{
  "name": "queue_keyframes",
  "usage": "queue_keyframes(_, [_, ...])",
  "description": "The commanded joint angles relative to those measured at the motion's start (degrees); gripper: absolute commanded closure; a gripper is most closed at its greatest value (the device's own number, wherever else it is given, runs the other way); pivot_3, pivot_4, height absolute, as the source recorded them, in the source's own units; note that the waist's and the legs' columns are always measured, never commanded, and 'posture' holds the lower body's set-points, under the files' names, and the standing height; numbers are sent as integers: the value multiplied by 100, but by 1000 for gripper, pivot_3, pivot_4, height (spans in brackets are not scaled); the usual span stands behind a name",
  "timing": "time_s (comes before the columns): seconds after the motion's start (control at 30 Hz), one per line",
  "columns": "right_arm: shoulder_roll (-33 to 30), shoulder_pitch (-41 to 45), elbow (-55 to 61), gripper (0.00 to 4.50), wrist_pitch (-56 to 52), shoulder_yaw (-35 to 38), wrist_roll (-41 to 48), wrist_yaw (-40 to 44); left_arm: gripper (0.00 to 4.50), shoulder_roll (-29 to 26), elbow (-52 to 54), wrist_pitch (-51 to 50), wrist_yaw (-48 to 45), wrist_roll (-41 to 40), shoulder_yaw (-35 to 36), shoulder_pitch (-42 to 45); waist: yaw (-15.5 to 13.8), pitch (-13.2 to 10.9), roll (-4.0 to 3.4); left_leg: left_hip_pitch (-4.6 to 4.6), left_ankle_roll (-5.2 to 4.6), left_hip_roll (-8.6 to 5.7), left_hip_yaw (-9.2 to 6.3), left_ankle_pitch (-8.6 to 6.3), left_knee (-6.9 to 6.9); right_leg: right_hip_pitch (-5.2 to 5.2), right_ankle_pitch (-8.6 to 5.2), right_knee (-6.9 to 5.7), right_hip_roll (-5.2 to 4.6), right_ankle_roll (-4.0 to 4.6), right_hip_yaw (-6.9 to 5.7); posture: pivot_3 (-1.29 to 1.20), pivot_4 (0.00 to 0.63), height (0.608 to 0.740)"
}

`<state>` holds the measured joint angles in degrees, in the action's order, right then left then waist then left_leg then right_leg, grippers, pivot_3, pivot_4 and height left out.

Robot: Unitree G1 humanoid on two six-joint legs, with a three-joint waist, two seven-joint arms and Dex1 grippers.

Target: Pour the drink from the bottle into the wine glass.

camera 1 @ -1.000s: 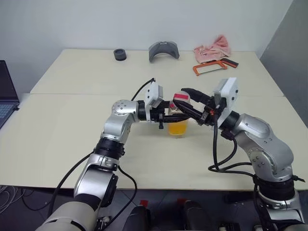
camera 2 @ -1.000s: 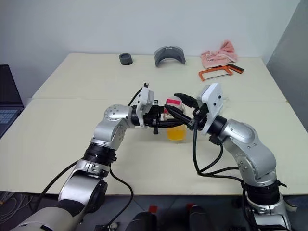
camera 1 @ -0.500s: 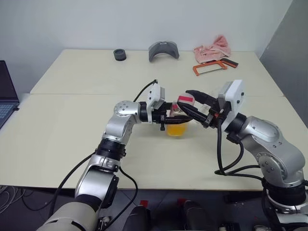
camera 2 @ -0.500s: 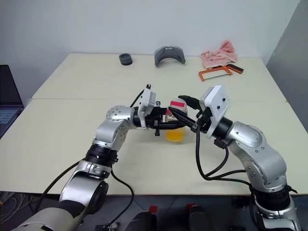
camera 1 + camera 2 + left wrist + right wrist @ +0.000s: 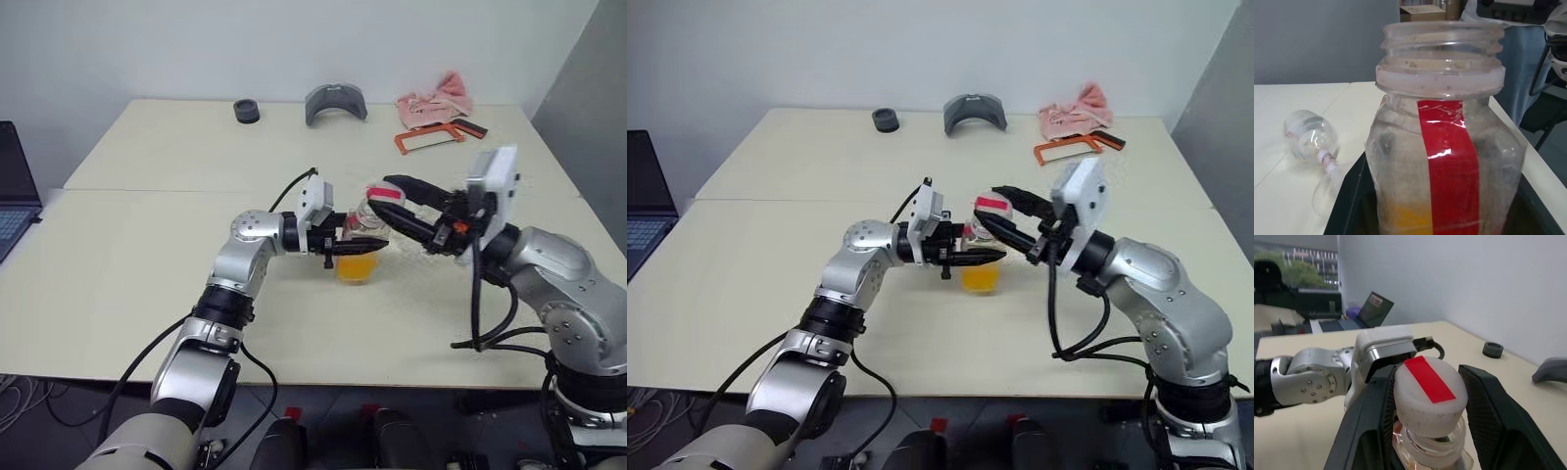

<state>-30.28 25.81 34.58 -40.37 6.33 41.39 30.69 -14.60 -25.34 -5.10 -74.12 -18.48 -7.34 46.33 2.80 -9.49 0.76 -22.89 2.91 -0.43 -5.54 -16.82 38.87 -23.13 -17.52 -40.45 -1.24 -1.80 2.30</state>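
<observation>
Left eye view: right hand [image 5: 392,211] is gripping the removed cap [image 5: 370,210] above the drink-filled [image 5: 356,264] bottle, which the closed left hand [image 5: 364,245] is clasping.

The two head views look forward and down over the table [image 5: 147,284], both showing the left gripper [image 5: 364,247] and right gripper [image 5: 380,203] meeting mid-table. Each wrist view sits close behind its own fingers, the left holding the bottle [image 5: 1442,147] and the right its cap.
</observation>
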Motion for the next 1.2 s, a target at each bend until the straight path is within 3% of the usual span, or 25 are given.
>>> queue_keyframes(0.03, [-240, -456, 291, 2777, -158, 676, 338, -136, 2838, -48, 157, 38, 112, -100, 175, -4, -11, 0, 0, 0, 0, 0, 1, 0, 0, 0, 0, 0, 0, 0, 1, 0, 150, 740])
queue_keyframes(0.17, [-689, -2003, 222, 2777, 267, 941, -405, 108, 2838, -94, 224, -67, 232, -183, 301, -47, -83, 0, 1, -1, -2, -3, 4, -1, -4, 2, 0, 7, 1, 0, 1, 0, 150, 740])
queue_keyframes(0.33, [-504, -3093, -1096, 2777, 1528, 621, -2165, -548, 2838, -167, 302, -142, 418, -237, 452, -91, -86, 0, 2, 6, -2, -6, 24, -1, 0, 5, 0, 4, 7, -2, 12, 0, 150, 740])
queue_keyframes(0.47, [-199, -3273, -1731, 1430, 2022, 549, -2611, -732, 2838, -224, 341, -152, 609, -235, 574, -114, -74, 0, 1, 18, -3, -4, 59, 1, -2, 2, 1, -7, 18, -4, 23, 0, 150, 740])
queue_keyframes(0.6, [-298, -3437, -1706, 19, 1873, 734, -2279, -244, 2838, -306, 246, -120, 1202, -231, 936, -41, -60, 1, 1, 20, -2, 1, 62, 1, -2, 1, 0, -10, 19, -3, 27, 0, 150, 740])
queue_keyframes(0.77, [-882, -3492, -1451, 0, 1793, 959, -2153, 338, 2838, -450, -103, 319, 2281, 65, 1408, 82, -72, 0, 2, 19, -3, 2, 58, 1, -1, 2, 1, -9, 15, -3, 26, 0, 150, 740])
queue_keyframes(0.87, [-1154, -3166, -942, 0, 1547, 780, -1912, 630, 2838, -601, -572, 672, 3154, 364, 1661, 222, -69, 0, 2, 21, -3, 0, 56, 1, 0, 3, 1, -9, 15, -3, 25, 0, 150, 740])
queue_keyframes(1.0, [-936, -1901, -322, 0, 988, -268, -1669, 722, 2838, -801, -1254, 1026, 4144, 598, 1966, 346, -19, -3, 8, 25, -3, 1, 45, 1, 0, 2, 1, -10, 22, -4, 24, 0, 150, 740])
queue_keyframes(1.1, [-263, -715, -571, 0, 732, -1271, -1939, 537, 2838, -878, -1629, 1183, 4483, 592, 2125, 350, 15, -4, 10, 25, 0, 1, 37, 2, -1, 2, 1, -11, 21, -4, 18, 0, 150, 740])
queue_keyframes(1.2, [559, 184, -1136, 0, 339, -1783, -1956, 294, 2838, -833, -1818, 1316, 4428, 390, 2275, 384, 8, -4, 16, 13, 11, 3, 15, 9, 4, -6, 1, -16, 8, -3, 4, 0, 150, 740])
